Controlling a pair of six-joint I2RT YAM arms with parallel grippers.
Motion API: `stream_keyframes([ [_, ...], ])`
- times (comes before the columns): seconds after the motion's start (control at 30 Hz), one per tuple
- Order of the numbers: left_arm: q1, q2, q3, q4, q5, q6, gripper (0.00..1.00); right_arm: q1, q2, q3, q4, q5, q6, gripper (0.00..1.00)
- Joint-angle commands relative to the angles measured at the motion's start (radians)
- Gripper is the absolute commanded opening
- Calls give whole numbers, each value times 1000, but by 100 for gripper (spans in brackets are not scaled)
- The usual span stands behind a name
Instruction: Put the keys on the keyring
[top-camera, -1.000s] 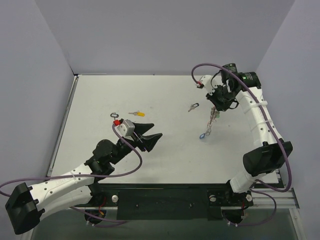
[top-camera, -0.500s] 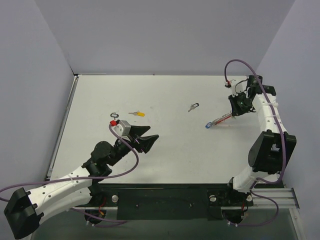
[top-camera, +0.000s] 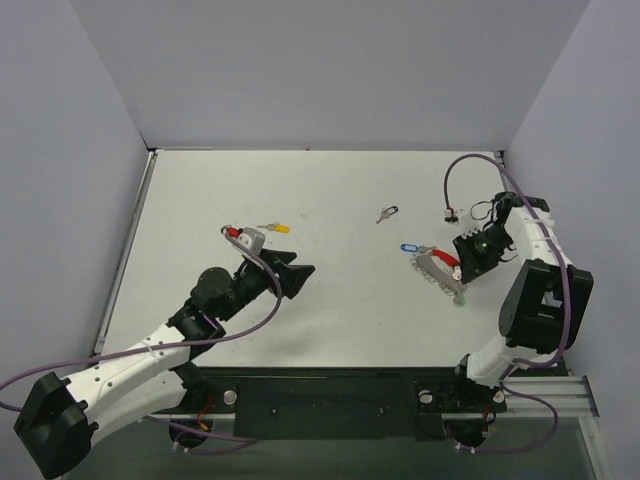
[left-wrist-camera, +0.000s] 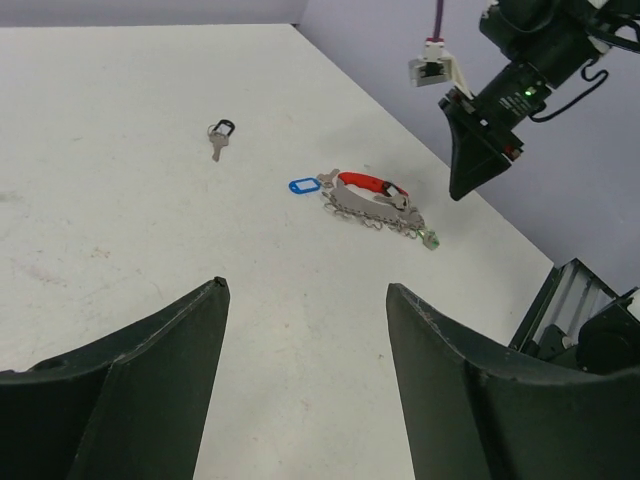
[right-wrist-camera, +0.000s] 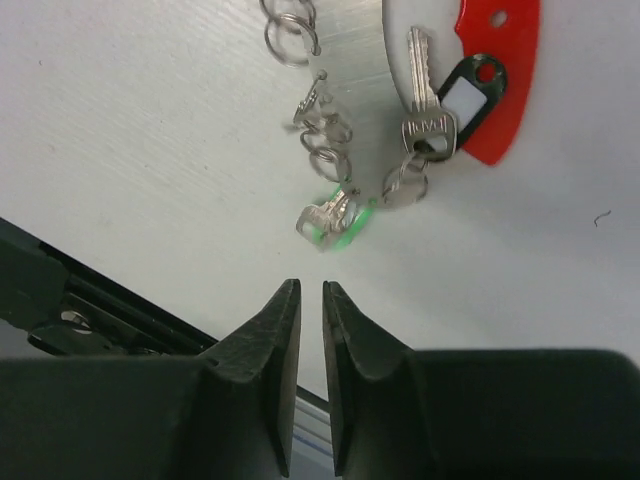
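The keyring (top-camera: 437, 270) lies flat on the table at the right: a silver plate with small rings (right-wrist-camera: 350, 60) and a curved red piece (right-wrist-camera: 500, 80). A blue tag (top-camera: 405, 247), a black-tagged key (right-wrist-camera: 430, 110) and a green key (right-wrist-camera: 335, 225) hang on it. My right gripper (right-wrist-camera: 309, 288) hovers just off its green end, jaws a slit apart with nothing between them. A yellow key (top-camera: 273, 228) and a black-headed key (top-camera: 387, 214) lie loose farther back. My left gripper (left-wrist-camera: 303, 290) stands wide open and empty over bare table, left of centre.
A small black loop (top-camera: 228, 229) lies beside the left arm's wrist, near the yellow key. Grey walls close in the table (top-camera: 350, 310) at the back and on both sides. The right arm's purple cable (top-camera: 455, 180) arcs above the keyring.
The right arm swung the dangling keyring forward, laid it flat on the table and let go, its jaws parting slightly. The left gripper drew back a little and opened slightly more.
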Motion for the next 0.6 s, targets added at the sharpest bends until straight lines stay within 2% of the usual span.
stream_keyframes([
  [0.0, 68, 14, 109, -105, 60, -88, 74, -41, -114, -4, -77, -46, -28, 14],
  [0.07, 112, 23, 132, -140, 91, -117, 75, -48, -150, 5, -81, -53, -20, 17],
  [0.1, 140, 31, 144, -166, 122, -124, 75, -50, -164, 7, -86, -55, -14, 30],
  [0.17, 197, 45, 184, -229, 169, -133, 76, -61, -210, 16, -87, -75, 6, 35],
  [0.3, 321, 72, 289, -350, 292, -134, 78, -88, -356, 24, -78, -162, 29, 37],
  [0.33, 359, 79, 318, -367, 323, -134, 78, -108, -379, 13, -46, -184, 62, 37],
  [0.37, 376, 82, 333, -393, 341, -134, 79, -117, -428, 4, 6, -241, 80, 45],
  [0.4, 407, 80, 345, -398, 373, -134, 79, -140, -450, -28, 33, -269, 119, 45],
  [0.43, 418, 79, 356, -417, 383, -134, 79, -160, -494, -45, 104, -329, 144, 53],
  [0.57, 473, 45, 367, -495, 398, -98, 82, -165, -572, -175, 306, -371, 360, 54],
])
